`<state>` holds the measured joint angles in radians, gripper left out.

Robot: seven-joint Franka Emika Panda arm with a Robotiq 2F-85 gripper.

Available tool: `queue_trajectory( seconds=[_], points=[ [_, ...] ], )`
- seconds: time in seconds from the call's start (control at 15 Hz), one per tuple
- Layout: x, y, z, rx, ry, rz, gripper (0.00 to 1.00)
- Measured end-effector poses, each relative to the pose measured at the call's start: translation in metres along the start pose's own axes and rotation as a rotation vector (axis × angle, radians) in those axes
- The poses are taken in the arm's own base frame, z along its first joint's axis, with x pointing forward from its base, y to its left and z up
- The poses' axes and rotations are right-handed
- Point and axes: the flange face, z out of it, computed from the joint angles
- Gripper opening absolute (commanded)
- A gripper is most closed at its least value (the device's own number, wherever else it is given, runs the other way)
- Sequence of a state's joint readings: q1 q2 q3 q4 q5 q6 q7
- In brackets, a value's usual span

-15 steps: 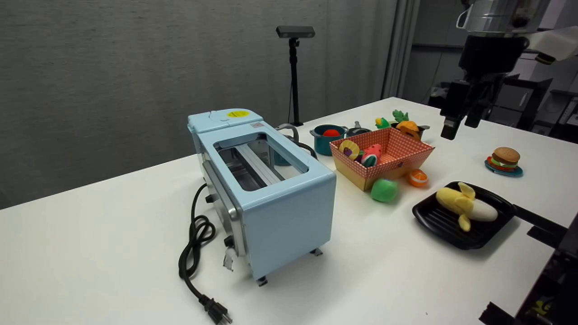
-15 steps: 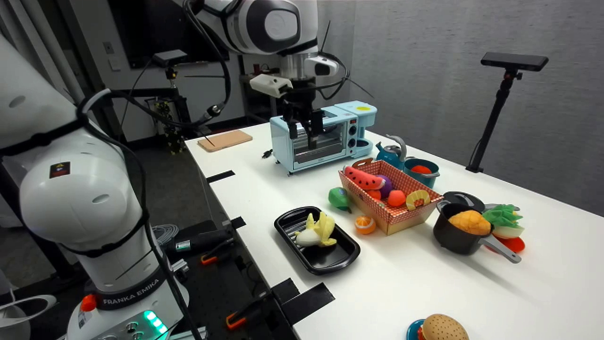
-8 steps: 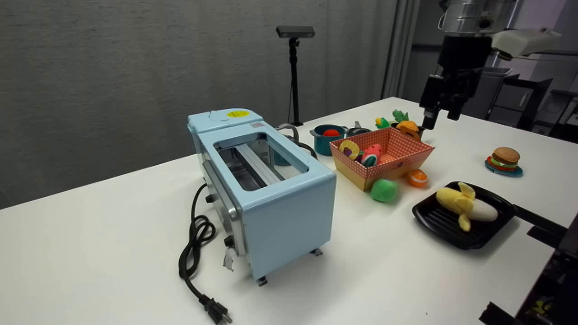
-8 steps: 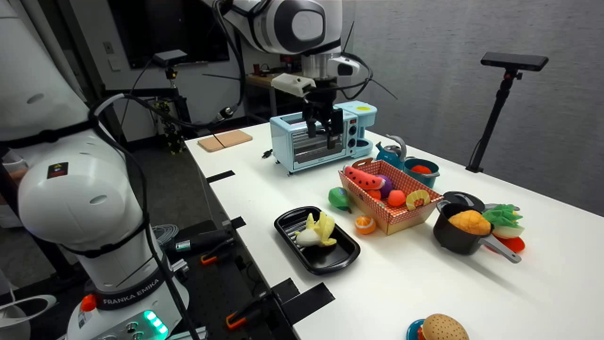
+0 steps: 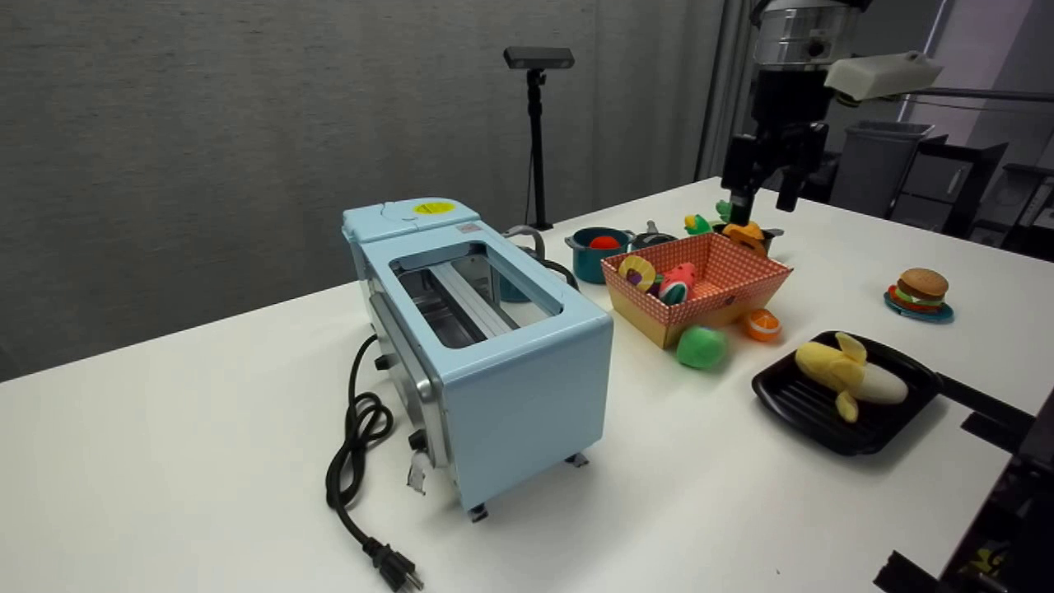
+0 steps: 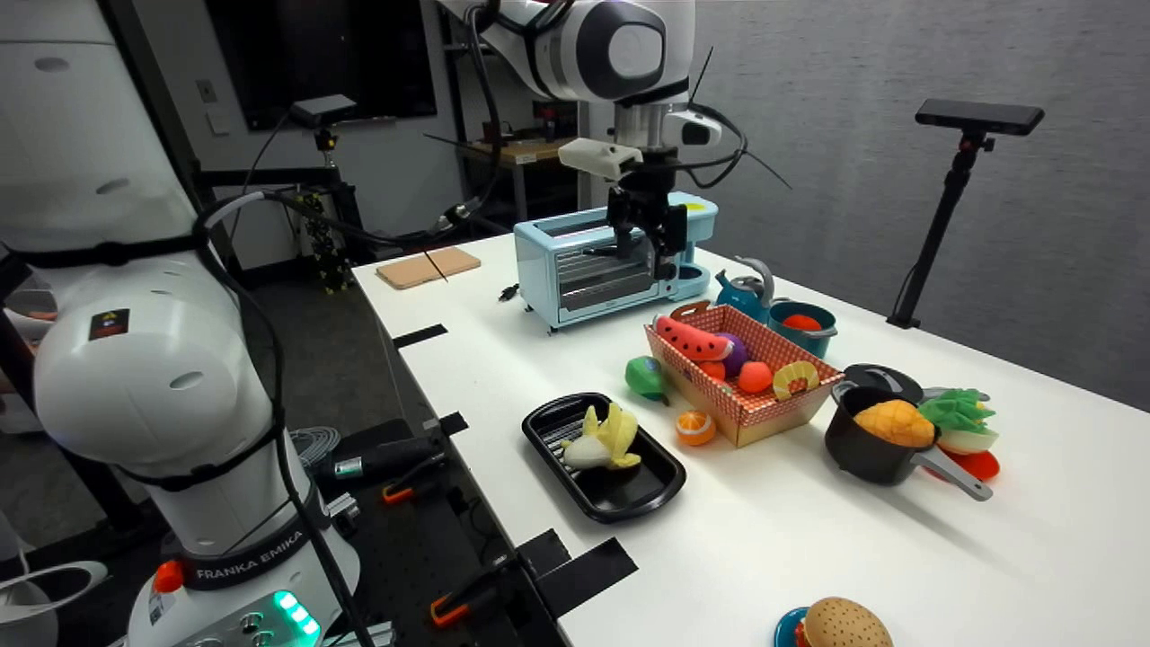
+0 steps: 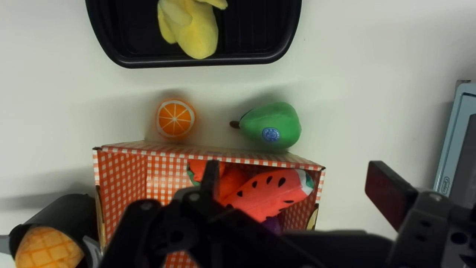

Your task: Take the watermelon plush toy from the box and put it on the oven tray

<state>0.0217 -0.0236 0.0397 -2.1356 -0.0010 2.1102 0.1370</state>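
Note:
The watermelon plush toy (image 7: pixel 273 186) is red with black seeds and a white-green end. It lies among other toys in the red-checked box (image 6: pixel 791 412), and shows in both exterior views (image 6: pixel 690 341) (image 5: pixel 682 278). My gripper (image 6: pixel 644 258) is open and empty, well above the box. In the wrist view the gripper (image 7: pixel 293 167) has its left finger in front of the toy's left part and its right finger over the white table. The black oven tray (image 6: pixel 633 496) holds a yellow banana plush (image 6: pixel 606 440); it shows at the top of the wrist view (image 7: pixel 253 29).
A green toy (image 7: pixel 273 124) and an orange toy (image 7: pixel 175 119) lie between box and tray. A light-blue toaster oven (image 5: pixel 527 403) stands beside the box. Pots (image 6: pixel 871 440) stand beyond it. A burger toy (image 5: pixel 918 288) sits on a blue plate. A camera stand (image 6: pixel 934 216) rises behind.
My open gripper has moved steadily toward the box and the back of the table, still high. The toys, box and tray have not moved.

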Motion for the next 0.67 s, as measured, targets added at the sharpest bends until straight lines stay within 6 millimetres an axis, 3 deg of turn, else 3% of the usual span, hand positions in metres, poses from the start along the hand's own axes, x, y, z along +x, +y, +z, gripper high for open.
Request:
queue_trajectory(
  seconds=[0.67],
  points=[
    [0.055, 0.006, 0.014, -0.011, -0.027, 0.015, 1.00]
  ],
)
